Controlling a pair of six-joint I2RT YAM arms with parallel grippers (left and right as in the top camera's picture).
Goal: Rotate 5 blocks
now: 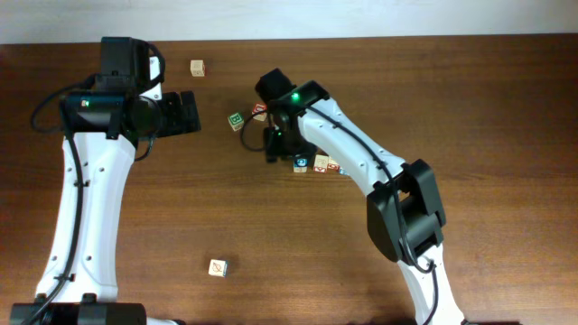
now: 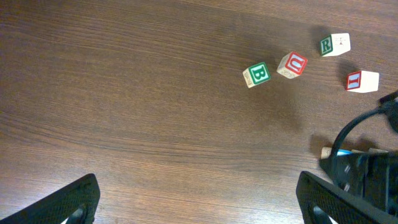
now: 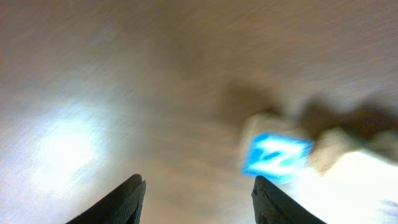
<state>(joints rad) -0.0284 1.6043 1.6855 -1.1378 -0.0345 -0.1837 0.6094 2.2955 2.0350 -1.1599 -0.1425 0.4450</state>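
Several pale lettered blocks lie mid-table. The green-B block [image 1: 236,121] [image 2: 256,74] and the red-letter block [image 1: 260,111] [image 2: 292,65] sit left of my right arm. In the left wrist view a green-R block [image 2: 334,44] and a red-I block [image 2: 362,81] lie further right. A blue-letter block [image 1: 301,163] [image 3: 277,155] is just right of my right gripper [image 1: 275,146] [image 3: 199,200], which is open and empty above the wood; its view is blurred. My left gripper [image 1: 191,114] [image 2: 199,205] stands wide open over bare table, left of the B block.
Three more blocks [image 1: 326,165] sit beside the blue one on its right. A lone block [image 1: 197,68] lies near the far edge and another [image 1: 217,267] near the front. The right arm's dark body and cable [image 2: 367,168] fill the left wrist view's lower right.
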